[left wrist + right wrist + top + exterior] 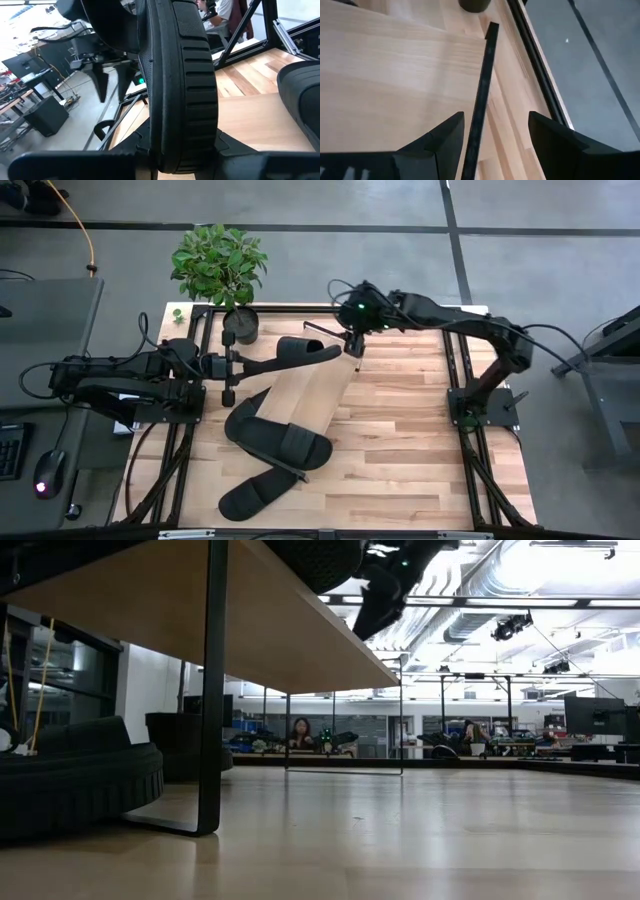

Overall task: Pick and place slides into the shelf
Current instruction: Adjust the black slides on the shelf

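Observation:
My left gripper (238,366) is shut on a black slide (300,352) whose far part lies over the far end of the shelf (305,395). The shelf is a light plank on a dark frame, set slantwise on the table. My right gripper (352,348) is open and hovers above the shelf's far right corner. In its wrist view the fingers (495,135) stand either side of the dark frame edge (482,95) without touching it. A second slide (285,442) lies at the shelf's near end, and a third (255,492) sits closer to the table's near edge. My left gripper pinches the slide by its end nearest the arm (175,145), coming level from the table's left and lying along its length. The slide reaches away from the fingers, turned on its side edge. Its far part (325,352) is over the shelf top; whether it rests there I cannot tell.
A potted plant (220,265) stands at the table's far left corner, its pot (240,328) close to the held slide. The low view shows the shelf's dark leg (210,690) and a slide (70,785) beside it. Bare wood lies to the table's right (420,440).

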